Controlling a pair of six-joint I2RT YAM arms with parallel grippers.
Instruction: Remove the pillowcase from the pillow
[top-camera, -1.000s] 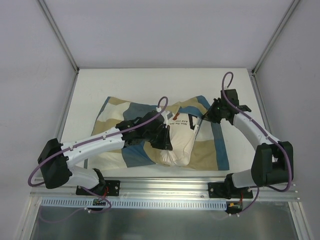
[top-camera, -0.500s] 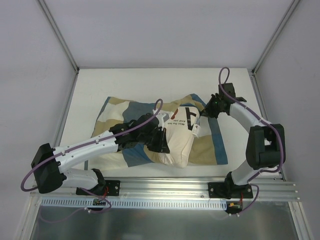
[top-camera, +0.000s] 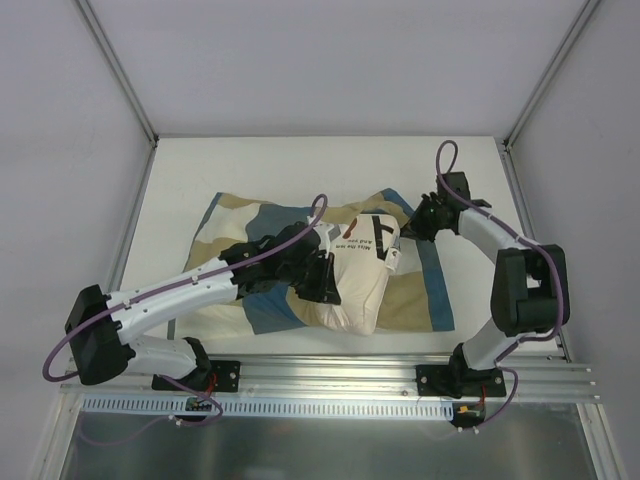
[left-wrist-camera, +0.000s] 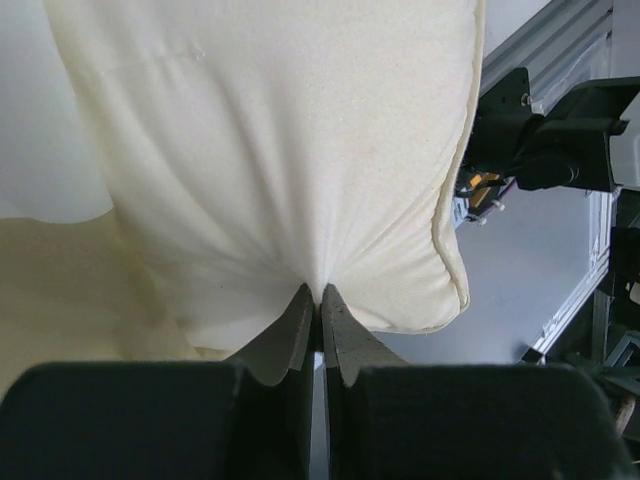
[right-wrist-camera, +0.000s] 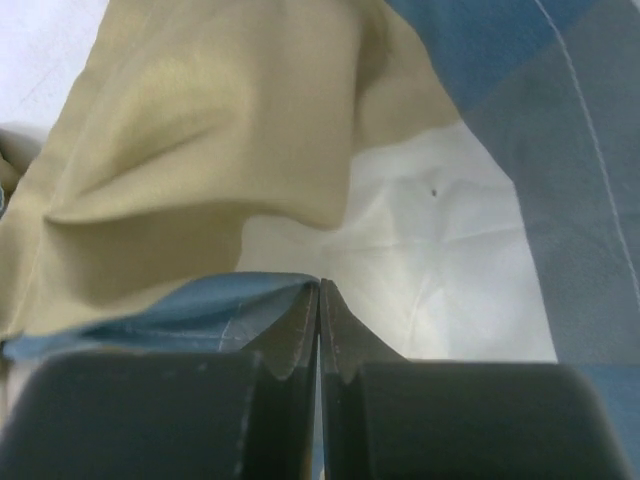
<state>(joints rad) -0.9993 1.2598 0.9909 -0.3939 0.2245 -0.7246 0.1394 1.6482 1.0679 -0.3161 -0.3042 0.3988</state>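
The pillowcase (top-camera: 225, 225) lay spread across the middle of the table (top-camera: 300, 160). Its left part was flat and slack, with cream, tan and blue blocks showing. The left arm reached in over that flat part. The left gripper (top-camera: 325, 282) sat against the left side of the pillow (top-camera: 360, 290), which lay bare and plump on the middle of the cloth. One end pointed to the near edge of the table, and the printed label (top-camera: 362, 238) was at the far end.

In the left wrist view the jaws were pressed together on a small pinch of the pillow's cream cover, and creases fanned out from the nip. Further right, the right gripper (top-camera: 412, 228) sat at the far right corner of the pillowcase, just beside the label end of the pillow. Its wrist view showed the jaws closed tight on a folded blue edge of the cloth, with tan and cream cloth loose beyond it.

How much of the pillow was inside the case could not be told from above, since most of it looked uncovered.

Both things looked light and soft. The pillow would likely squash and sag rather than slide as one piece, so a pinch of its cover gave only a weak hold that could slip. A deeper bite near a seamed corner would probably hold better. The pillowcase was thin and limp, so it would bunch up if pushed. It was best taken by its hemmed open edge and drawn away from the pillow.
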